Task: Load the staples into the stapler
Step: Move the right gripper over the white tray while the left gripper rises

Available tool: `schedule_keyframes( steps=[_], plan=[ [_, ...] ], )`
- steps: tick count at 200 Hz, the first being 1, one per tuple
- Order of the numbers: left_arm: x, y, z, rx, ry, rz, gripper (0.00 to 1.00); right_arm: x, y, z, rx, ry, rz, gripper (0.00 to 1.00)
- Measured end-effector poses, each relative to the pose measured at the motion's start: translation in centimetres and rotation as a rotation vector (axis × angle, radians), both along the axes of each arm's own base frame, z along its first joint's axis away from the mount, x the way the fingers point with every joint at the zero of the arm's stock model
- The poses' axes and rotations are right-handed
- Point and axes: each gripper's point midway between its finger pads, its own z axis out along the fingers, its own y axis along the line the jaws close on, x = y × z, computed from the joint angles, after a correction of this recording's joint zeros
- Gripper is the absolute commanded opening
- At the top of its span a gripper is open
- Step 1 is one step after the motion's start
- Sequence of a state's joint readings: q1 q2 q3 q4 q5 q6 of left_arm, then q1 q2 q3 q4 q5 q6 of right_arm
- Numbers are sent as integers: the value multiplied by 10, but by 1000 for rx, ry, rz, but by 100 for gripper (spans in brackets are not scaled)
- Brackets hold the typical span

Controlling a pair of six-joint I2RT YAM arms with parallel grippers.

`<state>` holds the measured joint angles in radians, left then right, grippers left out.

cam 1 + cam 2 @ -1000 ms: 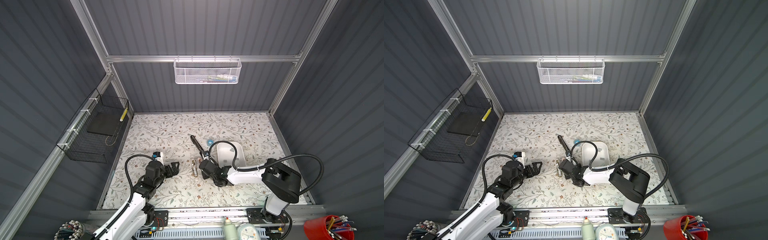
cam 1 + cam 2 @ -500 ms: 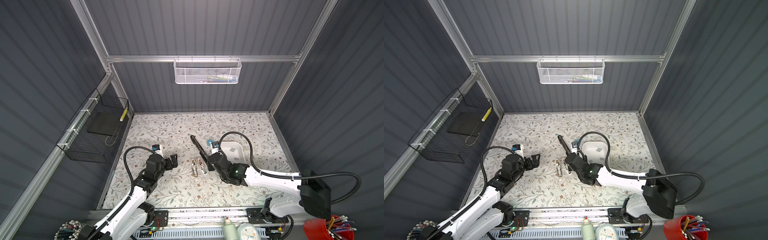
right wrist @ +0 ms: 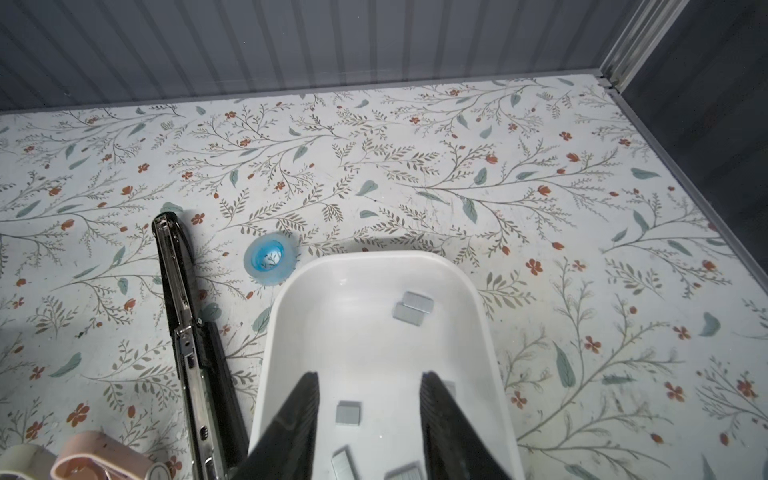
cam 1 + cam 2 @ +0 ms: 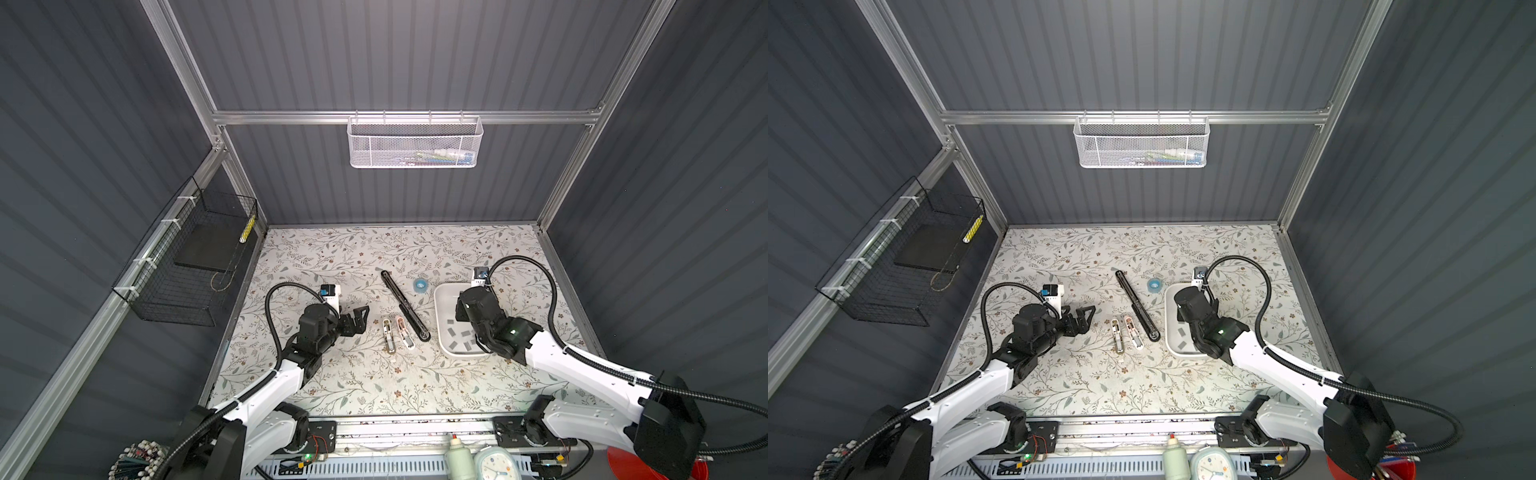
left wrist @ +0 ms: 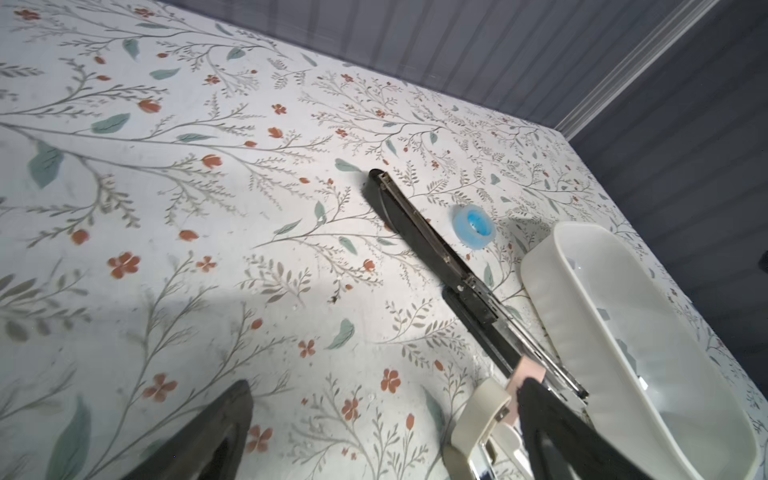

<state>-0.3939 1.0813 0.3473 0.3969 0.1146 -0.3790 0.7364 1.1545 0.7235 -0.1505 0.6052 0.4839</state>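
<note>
Moved since a second ago: the right gripper point(image 3: 370, 376) is carried away from the two small staplers and is now held over the white rounded plastic tray point(image 4: 444, 298); the left gripper point(image 4: 363, 319) is shifted only slightly.
Right gripper: its jaws are parted and nothing is clasped between them; the fingers are pointed down into the tray.
Left gripper: its jaws are spread wide and left empty; it is held low over the floral-printed table point(image 4: 332, 257), to the left of the small staplers and apart from them.
Staples: small flat grey metal strips of staples point(image 3: 348, 412) are scattered over the tray's floor; one strip is seen in the gap between the right fingers and is touched by neither; two more are overlapped near the tray's far end.
Black stapler: a long black stapler point(image 4: 405, 305) with a bare metal rail is laid open flat on the table, aslant, between the small staplers and the tray; its near end is just beside the tray's left wall.
Small staplers: a cream small stapler point(image 4: 388, 336) and a pink small stapler point(image 4: 405, 332) are laid side by side, just left of the black stapler's near end.
Tape roll: a small blue translucent tape roll point(image 4: 420, 284) is set on the table, beside the tray's far left corner.
</note>
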Motion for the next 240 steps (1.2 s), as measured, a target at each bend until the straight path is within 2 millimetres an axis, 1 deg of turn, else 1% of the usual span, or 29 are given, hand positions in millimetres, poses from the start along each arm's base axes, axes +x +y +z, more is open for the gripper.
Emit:
schedule_keyframes(
  steps=[18,29,61,75,88,114,129,141,155,176,194,208,213,232,240],
  plan=[
    [3,-12,1,-25,-18,-59,100,-5,-3,-10,1,37,-5,45],
    [3,-19,3,-41,-34,-94,100,-9,-6,-20,3,71,-5,45],
    [6,-31,20,-76,-120,-159,100,-14,-20,-45,4,166,-36,45],
    [7,-36,21,-87,-138,-186,100,-14,-24,-55,6,202,-53,45],
    [6,-41,18,-86,-141,-219,100,-13,-26,-65,12,237,-64,44],
    [6,-42,-1,-43,-108,-240,100,-15,-29,-87,14,324,-78,42],
    [9,-44,-2,-19,-109,-249,100,-17,-31,-97,-1,368,-88,42],
    [16,-43,4,8,-129,-243,100,-16,-29,-100,-7,391,-87,43],
    [30,-45,20,36,-177,-228,100,-11,-26,-100,-8,403,-85,43],
    [55,-49,45,66,-244,-206,100,1,-19,-98,-10,429,-89,42],
    [73,-54,57,83,-279,-197,100,11,-13,-97,-1,445,-107,42],
    [83,-57,56,95,-283,-199,100,16,-11,-98,16,454,-133,49],
    [86,-58,54,103,-282,-203,100,16,-11,-99,26,458,-146,50],
    [93,-61,41,124,-270,-211,100,14,-12,-105,47,478,-190,50],
    [96,-62,34,134,-262,-214,100,14,-12,-107,58,486,-207,48]
  ],
)
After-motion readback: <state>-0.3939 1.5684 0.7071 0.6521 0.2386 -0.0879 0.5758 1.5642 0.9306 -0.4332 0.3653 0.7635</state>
